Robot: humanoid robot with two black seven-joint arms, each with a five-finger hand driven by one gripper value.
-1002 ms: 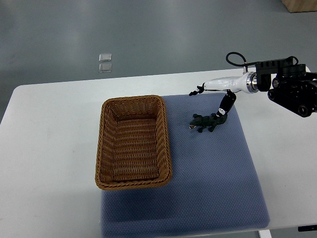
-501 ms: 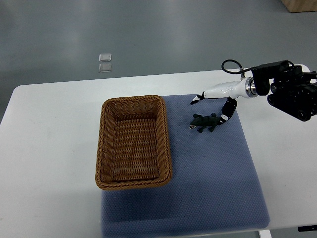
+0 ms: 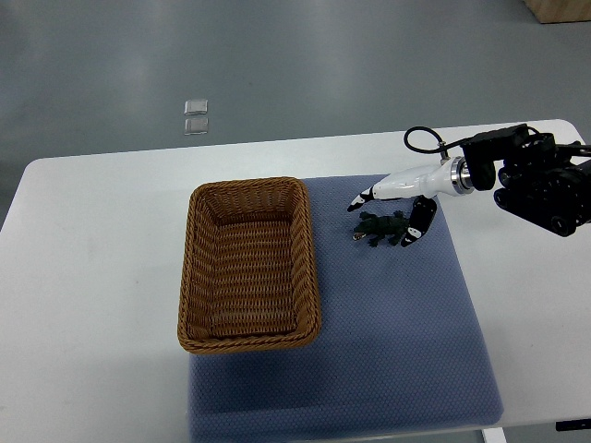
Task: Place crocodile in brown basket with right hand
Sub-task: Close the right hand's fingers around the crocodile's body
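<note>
Crocodile, a small dark green toy figure (image 3: 379,229), lies flat on the blue textured fabric mat (image 3: 397,332), just right of the brown woven wicker basket (image 3: 309,263) and apart from its rim. Its head end points toward the basket and its tail toward the robot's arm, so the toy lies roughly along the line of reach.

The right hand (image 3: 399,189) comes in from the right edge and sits low over the toy. Its white fingers (image 3: 367,195) stretch past the far side of the body, while the black thumb (image 3: 417,220) drops down at the tail end. The digits bracket the toy rather than pinch it, so the hand reads as unclenched and carrying nothing, posed for a grasp; whether the thumb already touches the tail I cannot tell.

The basket stands empty on the blue mat, its open top giving plenty of room for a drop from above. The mat probably keeps the toy from sliding as the digits close. The left arm is not visible
</note>
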